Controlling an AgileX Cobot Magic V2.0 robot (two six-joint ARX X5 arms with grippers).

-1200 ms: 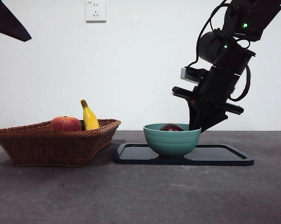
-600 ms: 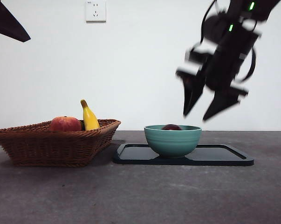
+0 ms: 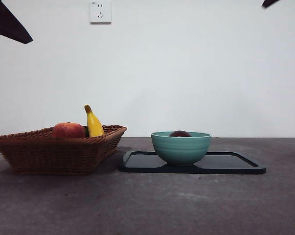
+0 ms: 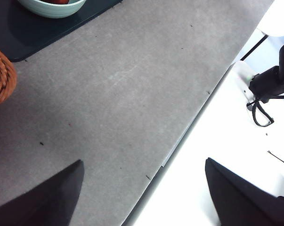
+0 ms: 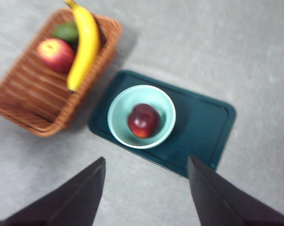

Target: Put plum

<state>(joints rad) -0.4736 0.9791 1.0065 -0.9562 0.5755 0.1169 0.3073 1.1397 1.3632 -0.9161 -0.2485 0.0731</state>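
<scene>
A: My right gripper (image 5: pixel 146 188) hangs high with jaws spread, empty; the plum (image 5: pixel 143 120) lies in the bowl (image 5: pixel 117 123), centre of the frame. I'd just keep clear.

B: Left gripper (image 4: pixel 144 188) is spread too. The front view shows only the plum's top above the rim; the avocado (image 5: pixel 66 32) in the basket (image 5: pixel 33 101) appears clearly only from the right wrist.

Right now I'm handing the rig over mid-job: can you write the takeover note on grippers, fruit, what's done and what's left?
Right gripper: open, empty, high above the table.
Left gripper: open, empty, waiting near the table's edge.
Plum: lying in the teal bowl, which stands on the dark tray.
Basket: holds the red fruit, banana and a green fruit.
Done: plum placed.
Left: nothing apparent beyond parking the arms.
</scene>
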